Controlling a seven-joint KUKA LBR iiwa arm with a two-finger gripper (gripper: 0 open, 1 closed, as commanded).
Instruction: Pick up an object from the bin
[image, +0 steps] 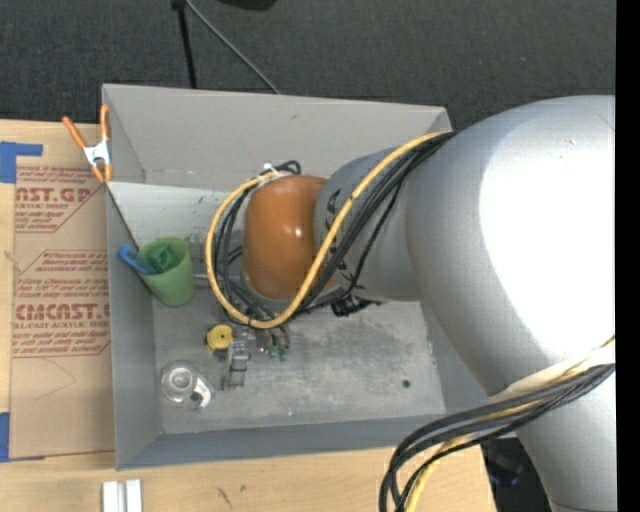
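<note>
My gripper (240, 362) pokes out below the arm's orange cover, low over the bin floor, left of centre. A small yellow round piece (217, 338) lies just to its upper left, close beside it. A clear little cup (180, 382) sits on the floor to the gripper's lower left, near the bin's front left corner. Nothing is visible in the gripper.
A green cup (170, 270) with a blue stick-like thing (133, 259) in it stands against the bin's left wall. The arm and its cables cover the bin's middle and right. Bare grey floor shows at the front right.
</note>
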